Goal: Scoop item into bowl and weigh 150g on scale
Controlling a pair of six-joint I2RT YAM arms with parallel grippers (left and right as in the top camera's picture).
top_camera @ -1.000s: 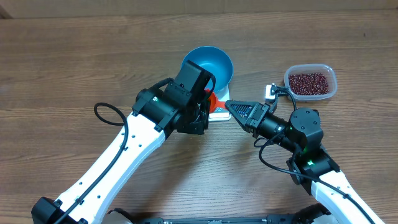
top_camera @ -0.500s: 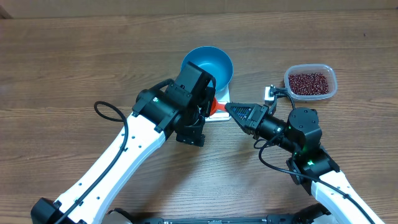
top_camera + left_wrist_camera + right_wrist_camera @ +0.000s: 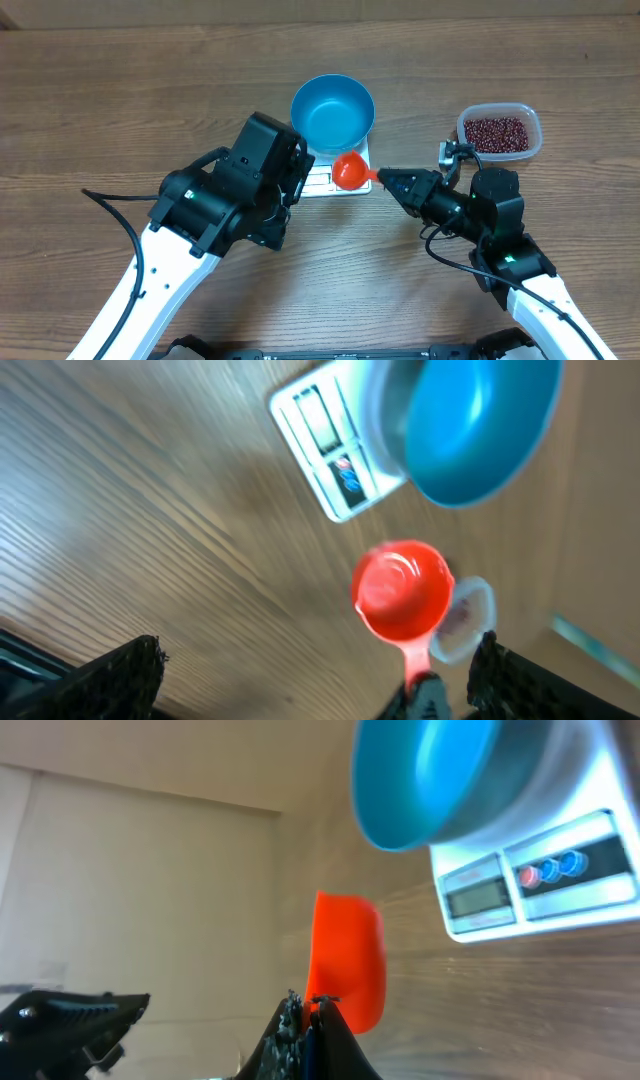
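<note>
**Mia:** Pulled back from the scale (image 3: 318, 182), the left arm (image 3: 215, 200) is now being seen further to the left. A second ago it was being held right over the red scoop (image 3: 349, 171).

**Ben:** Are the left jaws being held apart?

**Mia:** Yes. They are being held wide apart, and nothing is being gripped by them. A second ago they were partly closed.

**Ben:** So what is the red scoop being held by?

**Mia:** It is being held by the right jaws. They are being squeezed together on its thin handle, at the tip of the right arm (image 3: 495, 215).

**Ben:** Where is the round cup of the scoop being kept?

**Mia:** It is being kept by the front right corner of the scale, close to the bowl (image 3: 333, 112). The scale is not being touched by it.

**Ben:** And where is the bowl being kept?

**Mia:** The blue bowl is being carried on top of the white scale. Most of the scale is being covered by it. Only the front strip, with the little screen and buttons, is being shown.

**Ben:** Where are the beans (image 3: 496, 132) being kept?

**Mia:** They are being kept in a clear tub (image 3: 500, 107) on the tabletop (image 3: 120, 90). The tub is being seen off to the right of the bowl, well apart from it, and just behind the right arm.
</note>
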